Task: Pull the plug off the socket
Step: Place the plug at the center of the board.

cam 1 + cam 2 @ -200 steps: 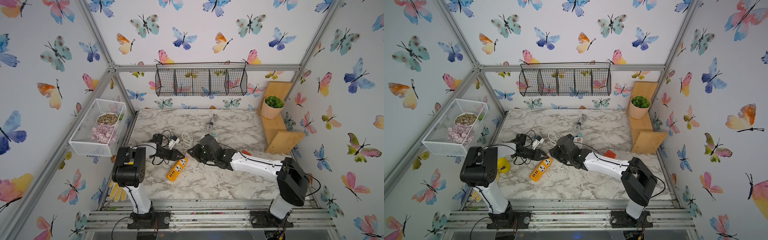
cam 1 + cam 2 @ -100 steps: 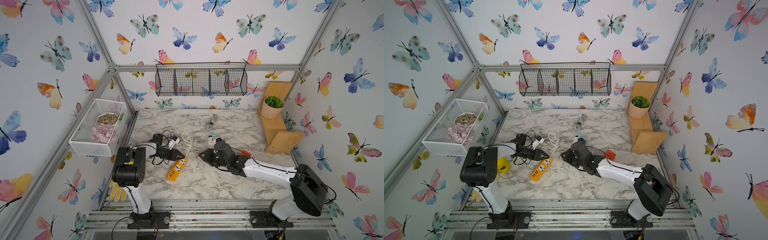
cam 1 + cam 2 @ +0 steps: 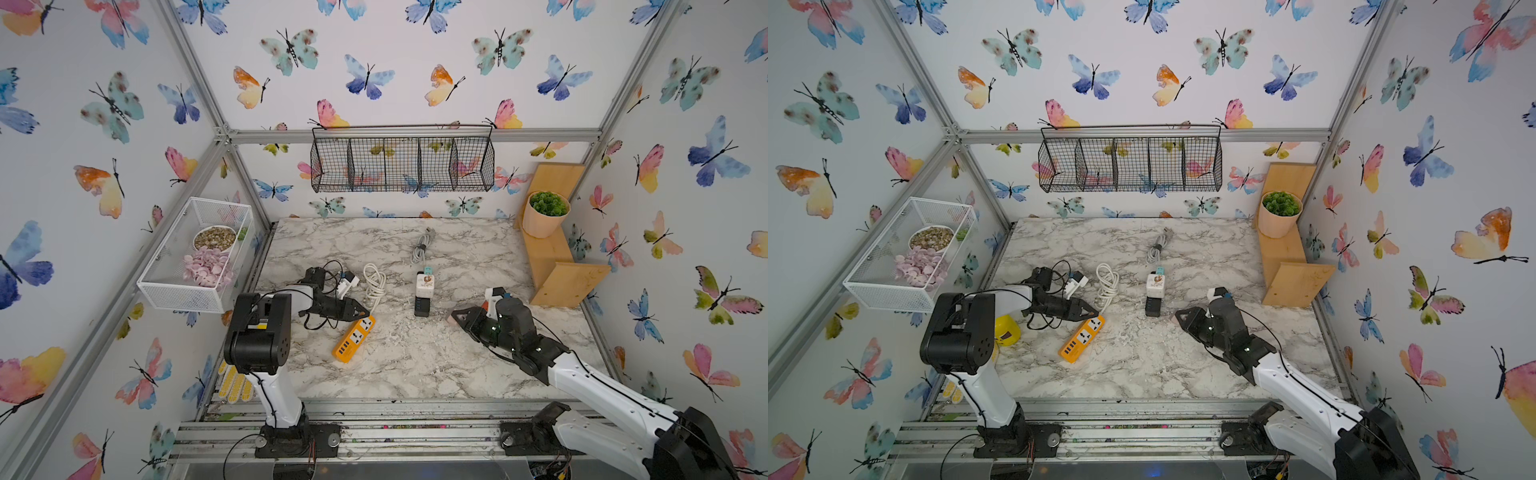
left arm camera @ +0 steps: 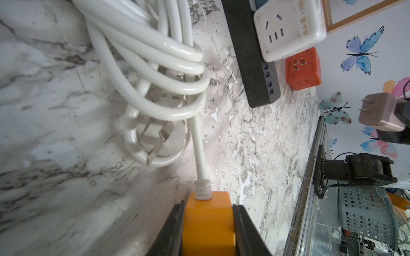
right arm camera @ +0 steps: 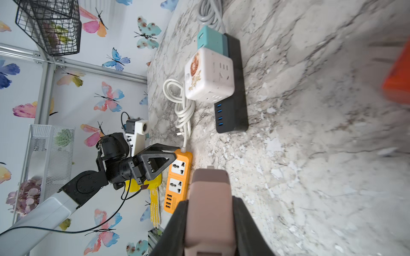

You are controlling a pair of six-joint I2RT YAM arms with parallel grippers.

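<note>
In both top views the left gripper [image 3: 365, 314] clamps the far, cable end of the orange socket strip [image 3: 354, 338], which lies left of centre on the marble table [image 3: 415, 374]. The right gripper [image 3: 456, 319] holds the pink plug [image 3: 450, 321] well to the right, clear of the strip.

Left wrist view: the jaws are partly closed, pressing both sides of the strip. Its white cord [image 4: 155, 55] lies coiled just beyond.

Right wrist view: the jaws are narrowly closed on the plug's flat sides. The plug looks like light, rigid, smooth plastic. The sides of its body, not the prongs, seem the best place to grip.
</note>
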